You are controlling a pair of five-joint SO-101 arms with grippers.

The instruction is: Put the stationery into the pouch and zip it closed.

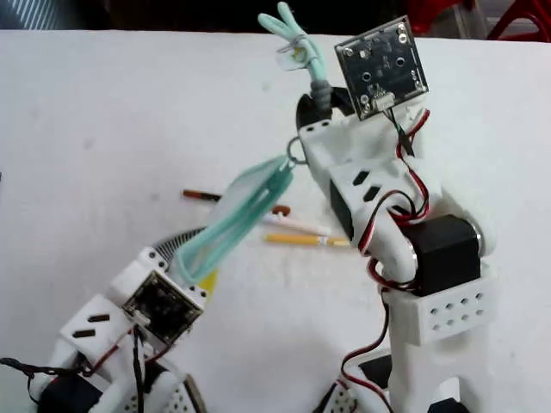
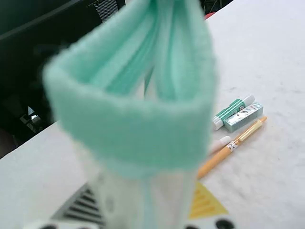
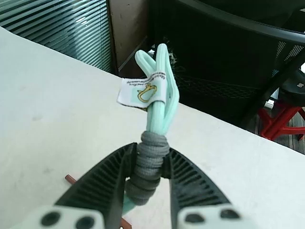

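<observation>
A translucent pouch (image 1: pixel 244 209) with mint-green trim hangs in the air, stretched between the two arms. My left gripper (image 1: pixel 188 261) holds its lower end, and the pouch's mint edge (image 2: pixel 138 129) looms close in the left wrist view. My right gripper (image 3: pixel 148 167) is shut on the grey knot (image 3: pixel 150 157) of the zipper pull, with the mint cord (image 3: pixel 159 90) and its white tag (image 3: pixel 139 90) sticking out beyond it. On the table under the pouch lie an orange pencil (image 1: pixel 306 240), a white pen (image 1: pixel 297 225) and a brown stick (image 1: pixel 201 195).
The left wrist view also has a green-and-white tube (image 2: pixel 232 109) and a small boxed eraser (image 2: pixel 244 117) beside the orange pencil (image 2: pixel 233 144). The yellow triangle (image 2: pixel 204 202) and the grey striped piece (image 1: pixel 178 243) are the fingers of my left gripper. Chairs stand beyond the table's far edge.
</observation>
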